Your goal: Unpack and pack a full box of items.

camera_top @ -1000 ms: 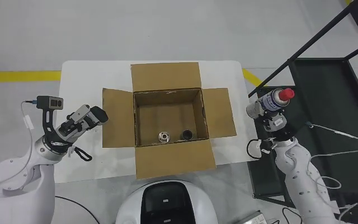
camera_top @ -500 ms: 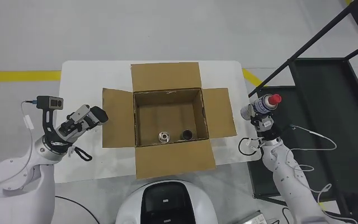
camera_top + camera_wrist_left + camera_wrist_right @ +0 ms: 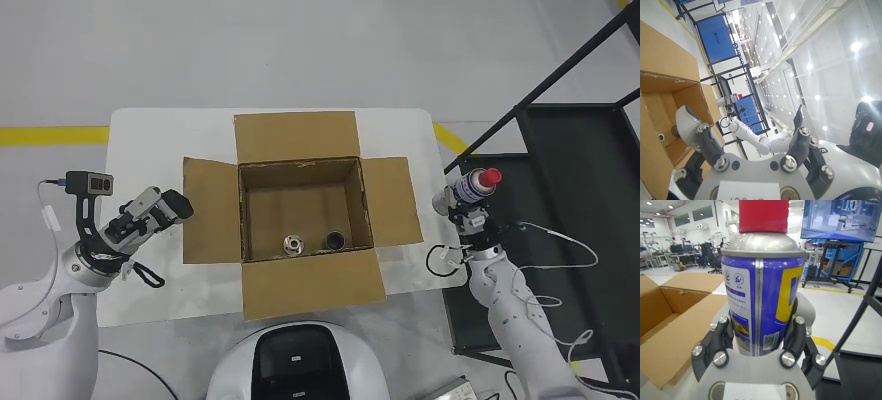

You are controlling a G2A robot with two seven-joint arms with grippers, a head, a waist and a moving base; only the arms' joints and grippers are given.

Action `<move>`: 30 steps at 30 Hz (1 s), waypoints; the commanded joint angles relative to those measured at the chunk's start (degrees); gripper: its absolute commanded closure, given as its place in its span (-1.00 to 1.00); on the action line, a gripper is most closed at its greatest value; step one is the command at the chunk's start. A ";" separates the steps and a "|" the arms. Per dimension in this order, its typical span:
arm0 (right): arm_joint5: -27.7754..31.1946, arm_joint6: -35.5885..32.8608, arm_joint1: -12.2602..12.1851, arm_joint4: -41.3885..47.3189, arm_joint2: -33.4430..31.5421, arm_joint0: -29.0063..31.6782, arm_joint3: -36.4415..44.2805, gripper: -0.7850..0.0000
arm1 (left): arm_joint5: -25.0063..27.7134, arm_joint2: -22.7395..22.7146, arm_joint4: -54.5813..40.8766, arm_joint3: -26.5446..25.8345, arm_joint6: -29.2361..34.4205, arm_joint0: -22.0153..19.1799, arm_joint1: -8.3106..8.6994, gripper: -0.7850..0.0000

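A spray can (image 3: 472, 185) is clasped by the right gripper (image 3: 466, 210) beside the box (image 3: 296, 135); the left gripper (image 3: 172, 205) is seen parted, empty.

A white table (image 3: 150, 140) stands on a pale grey floor (image 3: 300, 50), and a yellow line (image 3: 50, 135) runs across that floor and under the table. A black metal rack (image 3: 580, 170) stands just beside the table's right edge. In the hall beyond, a large screen (image 3: 840, 219) hangs above blue shelving (image 3: 838, 262) holding cartons, and black office chairs (image 3: 710, 256) stand near desks.
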State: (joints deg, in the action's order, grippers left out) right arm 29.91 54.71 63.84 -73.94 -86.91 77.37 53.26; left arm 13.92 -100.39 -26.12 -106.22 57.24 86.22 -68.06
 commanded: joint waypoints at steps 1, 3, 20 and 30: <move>0.21 -0.08 0.45 4.84 0.73 -0.95 -2.54 1.00 | 0.00 0.00 0.00 0.00 0.00 0.00 0.00 -1.00; 0.14 0.97 0.95 6.16 1.62 -2.05 -5.65 1.00 | 0.00 0.00 0.00 0.00 0.00 0.00 0.00 -1.00; -3.13 10.11 4.63 3.88 8.66 -17.38 -31.45 1.00 | 0.00 0.00 0.00 0.00 0.00 0.00 0.00 -1.00; -2.49 9.89 6.63 3.87 11.11 -21.48 -38.81 1.00 | 0.00 0.00 0.00 0.00 0.00 0.00 0.00 -1.00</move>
State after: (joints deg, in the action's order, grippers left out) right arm 27.23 64.59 70.33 -70.08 -75.98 56.04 14.75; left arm 13.92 -100.39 -26.12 -106.22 57.24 86.22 -68.06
